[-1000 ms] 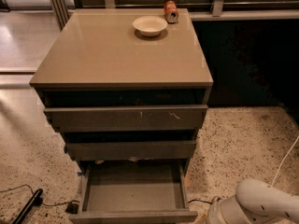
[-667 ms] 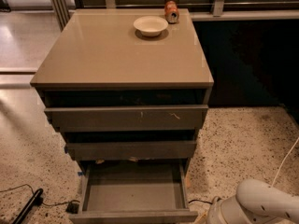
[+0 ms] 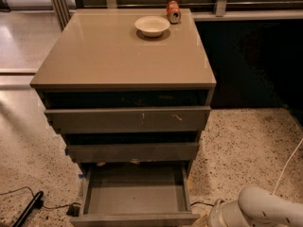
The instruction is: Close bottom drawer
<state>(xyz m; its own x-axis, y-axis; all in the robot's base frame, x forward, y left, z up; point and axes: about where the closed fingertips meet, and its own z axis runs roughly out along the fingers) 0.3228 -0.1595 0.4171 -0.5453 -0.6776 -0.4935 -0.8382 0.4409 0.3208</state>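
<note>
The bottom drawer of the grey-brown cabinet is pulled far out, showing its shallow grey tray, which holds nothing. Its front edge lies at the lower border of the camera view. A white arm segment reaches in at the bottom right, just right of the drawer's front corner. The gripper itself is below the picture's edge and does not show.
The middle drawer and the scratched top drawer stand slightly out. A white bowl and an orange can sit on the cabinet top. A black cable and plug lie on the speckled floor at left, and a white cable at right.
The white arm segment has sunk very slightly at the bottom right. The drawers have not moved.
</note>
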